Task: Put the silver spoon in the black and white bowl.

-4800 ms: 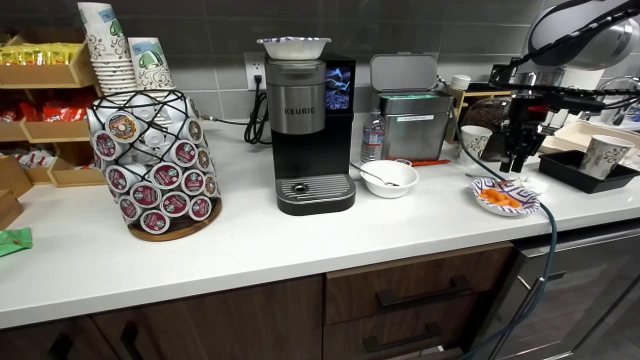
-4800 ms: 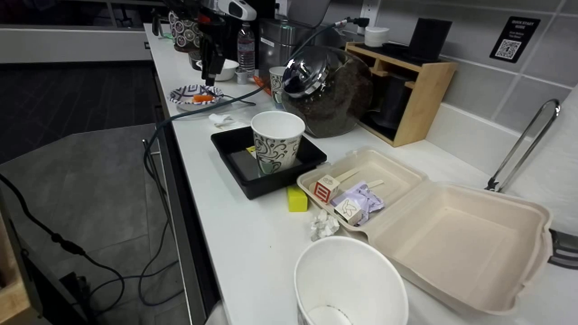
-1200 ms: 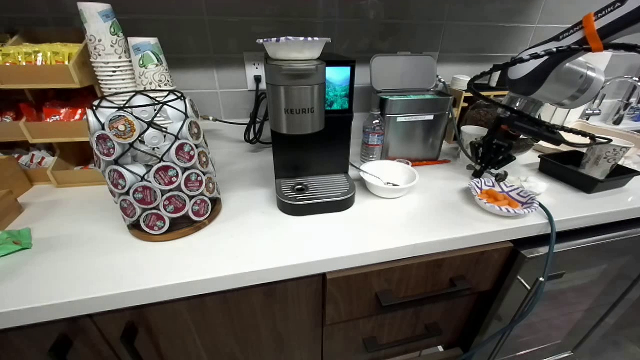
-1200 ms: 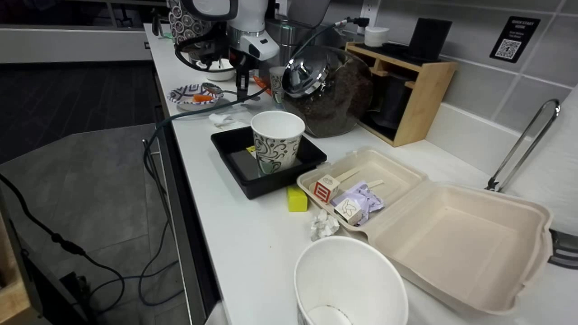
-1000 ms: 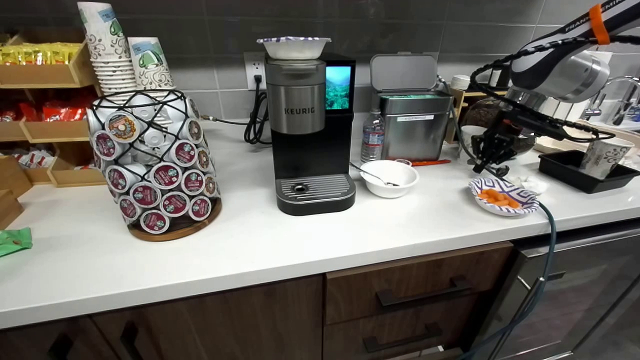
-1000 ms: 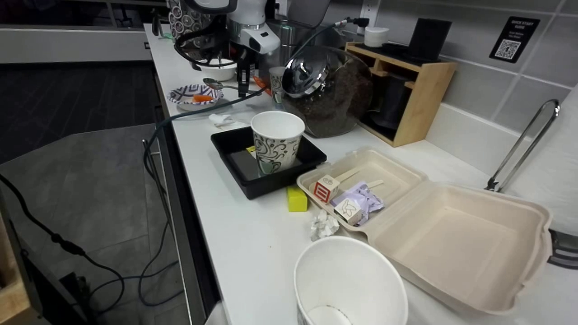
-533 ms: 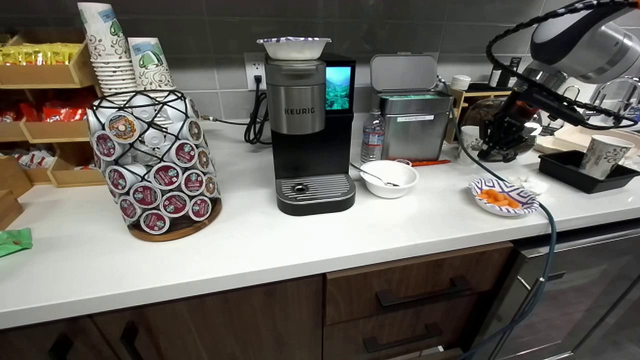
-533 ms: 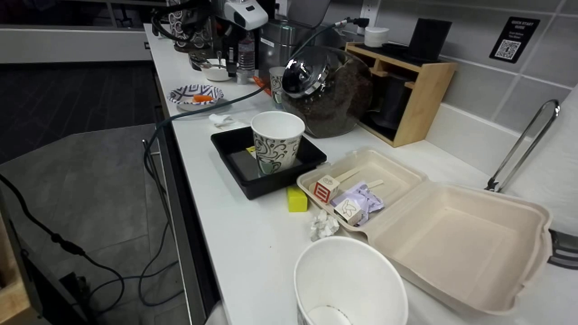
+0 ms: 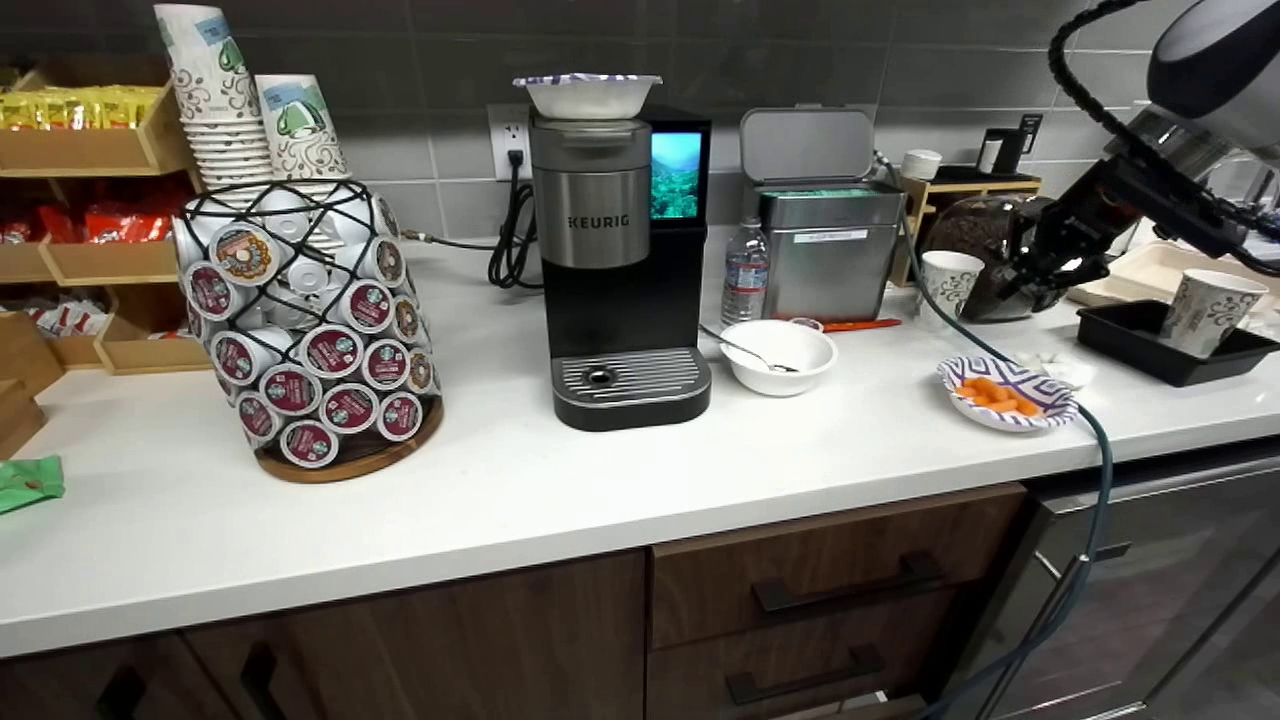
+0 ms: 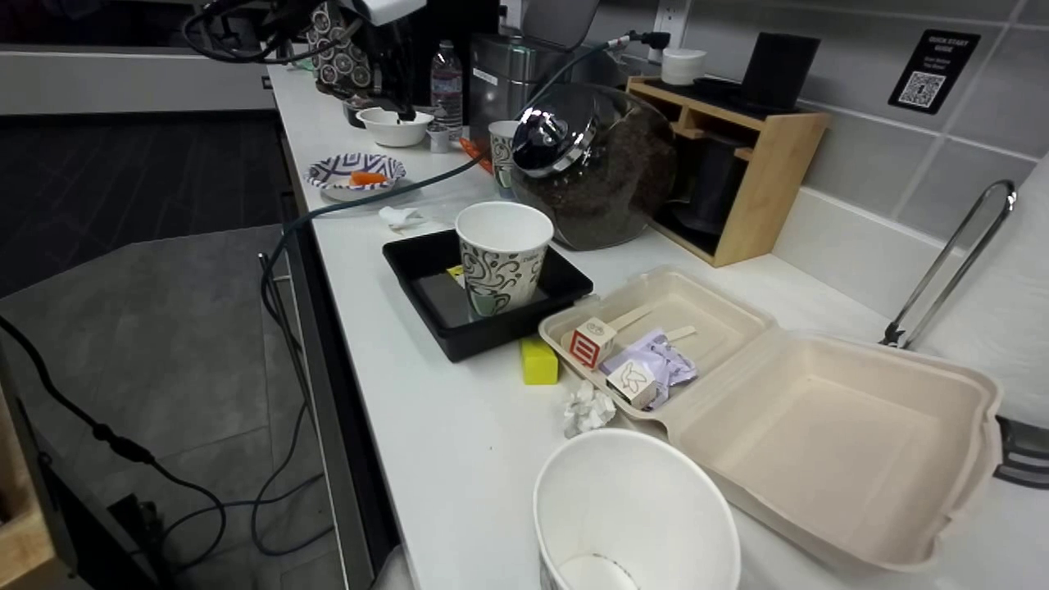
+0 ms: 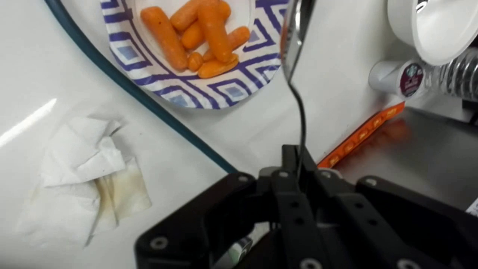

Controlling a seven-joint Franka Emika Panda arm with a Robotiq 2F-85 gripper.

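Gripper (image 11: 298, 158): clenched on the handle of the silver spoon (image 11: 293, 52), raised above the worktop (image 9: 560, 480). Spoon axis: slantwise to the front edge, scoop outward, aimed between that edge and the end with the coffee maker (image 9: 600, 250) (height over the surface cannot be read). Destination: no black and white bowl can be identified with certainty. The coming move turns on bowl position: the purple-patterned dish (image 11: 233, 91), holding carrots (image 11: 216, 33), lies nearer, on the spoon's front-edge side; the plain white bowl (image 9: 805, 345), holding a second spoon (image 9: 735, 346), lies farther, toward the coffee maker. A patterned-rim bowl (image 9: 590, 98) stands atop the coffee maker. Obstructions: the teal hose (image 11: 134, 90) runs past the dish and over the front edge; a coffee pod (image 11: 397, 78) is just beside the white bowl, with the water bottle (image 9: 746, 275) behind, toward the rear edge.
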